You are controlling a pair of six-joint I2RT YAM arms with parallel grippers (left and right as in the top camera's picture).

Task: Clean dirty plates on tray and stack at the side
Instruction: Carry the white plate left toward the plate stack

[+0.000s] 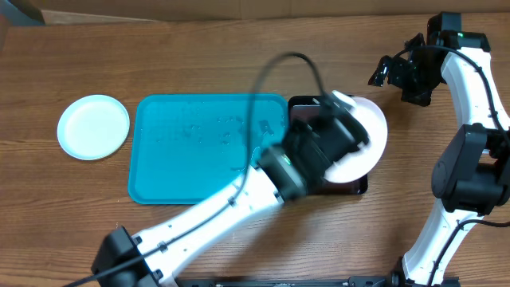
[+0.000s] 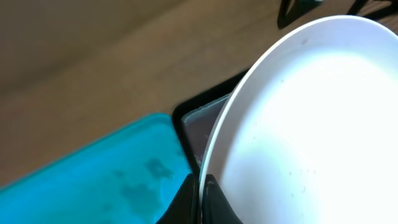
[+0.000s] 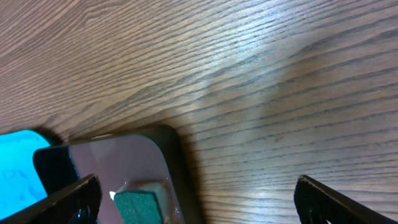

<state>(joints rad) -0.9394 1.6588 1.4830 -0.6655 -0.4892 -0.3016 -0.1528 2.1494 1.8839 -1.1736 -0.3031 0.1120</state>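
Left fingers [image 2: 219, 208] are pinching the white plate [image 1: 373, 137] by its rim, holding it over the black tray [image 1: 298, 106]. Right gripper [image 3: 196, 190] is hanging wide, empty. Judgement: hold the plate steady; right should be grabbing the sponge [image 3: 140, 206] squarely.

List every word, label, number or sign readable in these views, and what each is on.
None can be read. The turquoise tray, the white plate in the left gripper, the pale plate on the table, the black tray and the green sponge all show no lettering.
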